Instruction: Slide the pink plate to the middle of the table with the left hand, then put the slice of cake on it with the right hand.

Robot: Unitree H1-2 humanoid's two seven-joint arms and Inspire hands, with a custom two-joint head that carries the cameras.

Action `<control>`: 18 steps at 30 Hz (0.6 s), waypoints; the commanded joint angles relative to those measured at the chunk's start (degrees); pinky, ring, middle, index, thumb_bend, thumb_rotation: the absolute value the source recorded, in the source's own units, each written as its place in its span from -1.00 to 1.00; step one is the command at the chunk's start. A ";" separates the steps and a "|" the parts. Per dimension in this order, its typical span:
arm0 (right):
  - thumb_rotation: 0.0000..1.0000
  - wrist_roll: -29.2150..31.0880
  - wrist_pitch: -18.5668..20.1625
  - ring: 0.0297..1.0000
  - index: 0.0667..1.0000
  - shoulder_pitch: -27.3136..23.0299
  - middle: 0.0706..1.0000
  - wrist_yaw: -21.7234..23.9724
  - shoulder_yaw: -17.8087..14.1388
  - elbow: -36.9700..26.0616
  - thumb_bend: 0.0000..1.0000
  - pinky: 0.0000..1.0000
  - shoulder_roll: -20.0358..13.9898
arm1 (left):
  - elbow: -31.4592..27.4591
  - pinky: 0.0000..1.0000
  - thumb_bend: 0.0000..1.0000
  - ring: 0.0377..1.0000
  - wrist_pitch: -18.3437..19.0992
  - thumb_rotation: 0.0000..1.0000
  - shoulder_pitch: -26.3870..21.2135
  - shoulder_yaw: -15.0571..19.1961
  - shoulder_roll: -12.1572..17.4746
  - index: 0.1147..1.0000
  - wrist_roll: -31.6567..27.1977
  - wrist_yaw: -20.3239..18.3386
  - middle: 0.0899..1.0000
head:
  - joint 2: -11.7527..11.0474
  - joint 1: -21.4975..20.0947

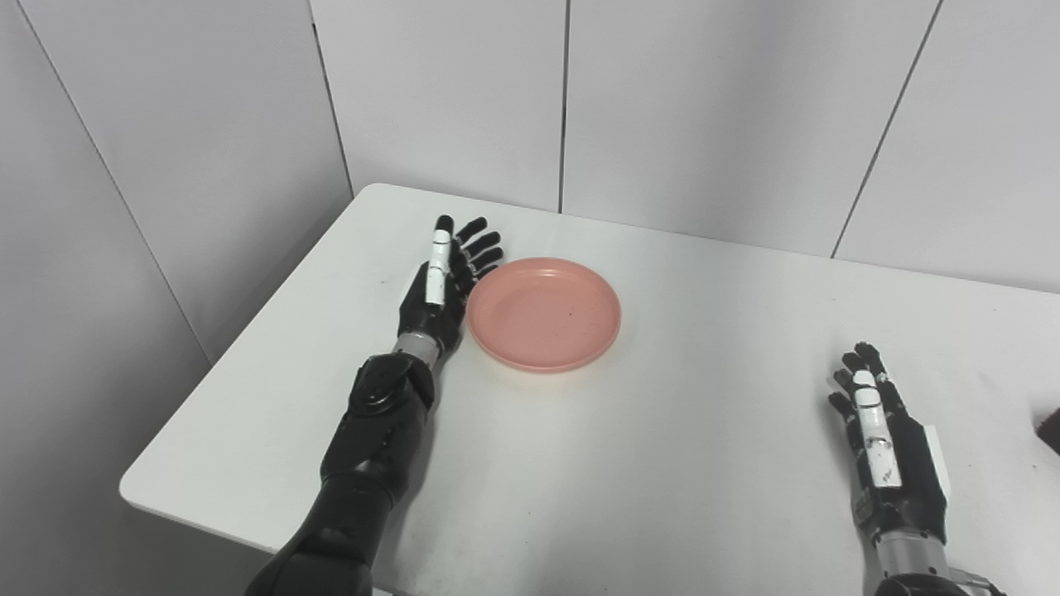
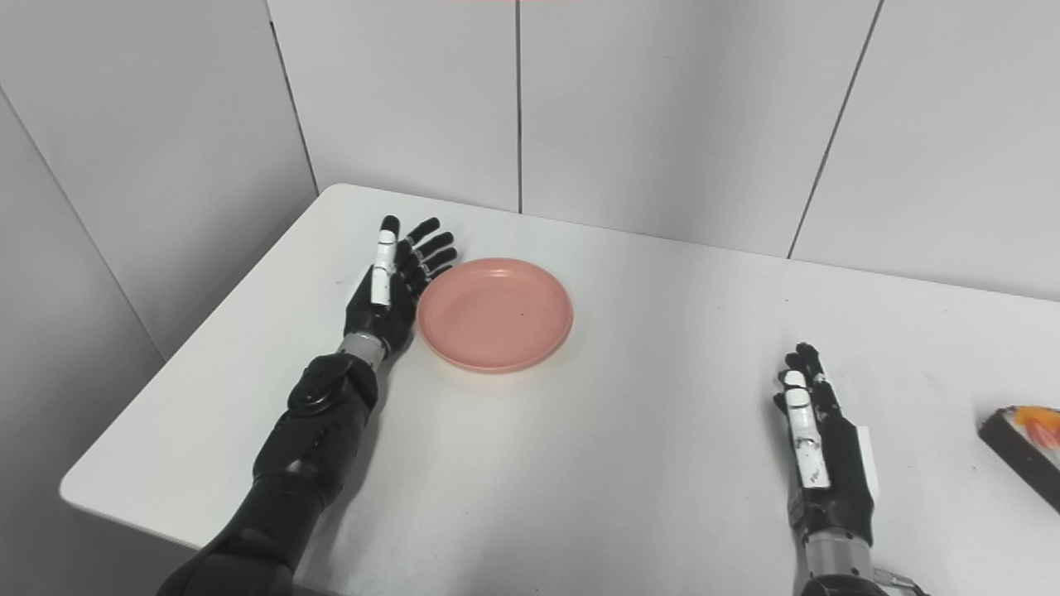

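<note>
**Left robot hand flat against the plate**

The pink plate (image 1: 543,313) sits left of the white tabletop's (image 1: 662,463) centre. The left robot hand (image 1: 439,290) stands spread wide, touching its left rim. The right robot hand (image 2: 820,451) rests open, holding nothing. The slice of cake (image 2: 1027,447) lies at the right edge.

We see the scene from two head cameras side by side, both looking down and forward over the white table (image 1: 704,430) toward the grey wall panels (image 1: 704,99). Both share nearly everything; only the right eye view takes in the cake slice (image 2: 1025,447) more fully.
</note>
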 commanded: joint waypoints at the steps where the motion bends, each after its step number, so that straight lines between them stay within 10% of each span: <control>1: 0.59 0.88 -1.89 0.85 0.84 -0.82 0.85 0.25 -0.24 -1.24 -0.08 0.87 0.27 | -1.02 0.70 0.48 0.67 1.06 1.00 -0.37 -0.64 -0.75 0.62 1.02 0.10 0.63 | 0.04 -0.03; 18: 0.60 -0.19 -1.44 0.86 0.85 -0.94 0.86 -0.26 0.34 -1.23 -0.02 0.86 0.21 | -6.26 0.74 0.43 0.77 5.04 1.00 2.13 -5.04 -3.29 0.71 2.76 -2.56 0.71 | 0.70 -2.74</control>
